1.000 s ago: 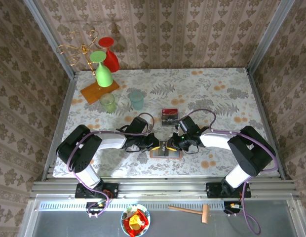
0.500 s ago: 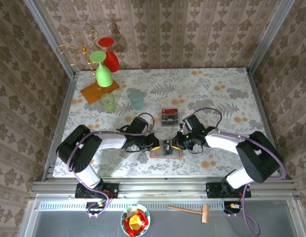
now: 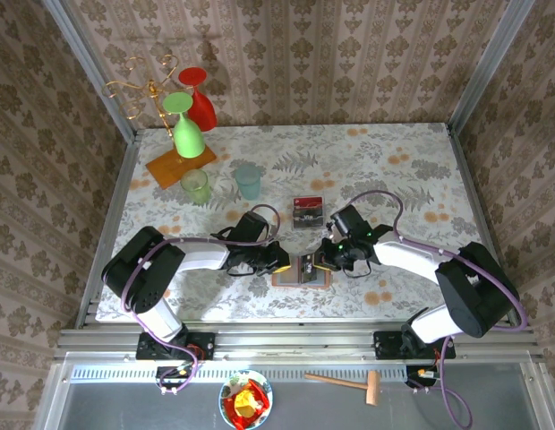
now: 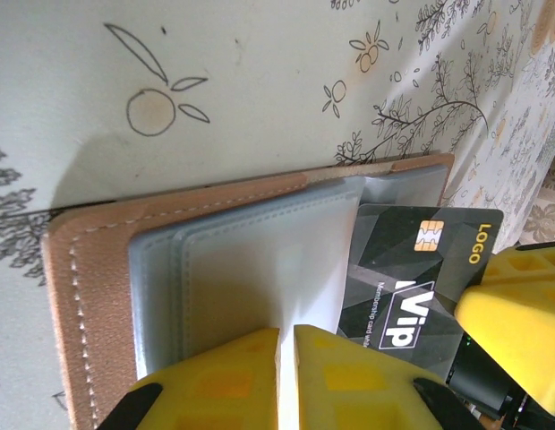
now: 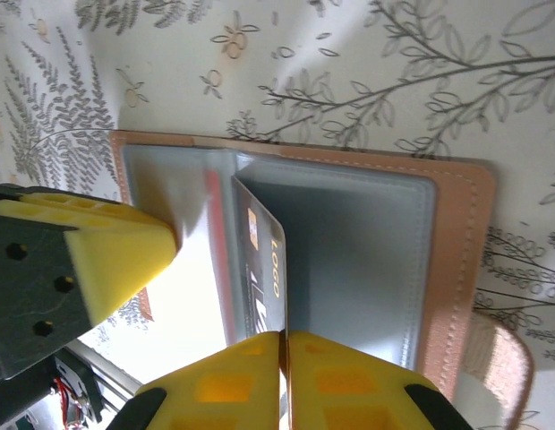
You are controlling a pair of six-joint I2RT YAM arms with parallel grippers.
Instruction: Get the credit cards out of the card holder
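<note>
The tan card holder (image 3: 303, 279) lies open near the table's front edge, its grey pockets up (image 4: 89, 269) (image 5: 367, 242). My left gripper (image 3: 285, 261) (image 4: 286, 333) is shut on a glossy pocket flap at the holder's left half. My right gripper (image 3: 322, 262) (image 5: 284, 336) is shut on the edge of a black credit card (image 5: 262, 269) (image 4: 412, 269) with a gold chip, which stands partly out of a pocket. Another dark card and a red one lie overlapping in a clear tray just behind the holder.
A green tumbler (image 3: 196, 184) and a pale blue tumbler (image 3: 248, 180) stand at the back left. Behind them a glass rack on an orange base (image 3: 180, 166) carries a green wine glass (image 3: 187, 125) and a red one (image 3: 199, 103). A wooden mallet (image 3: 349, 382) lies below the table edge.
My right gripper has drawn slightly right and back with the black card, and its elbow has swung right. The left gripper and the holder have stayed put.
</note>
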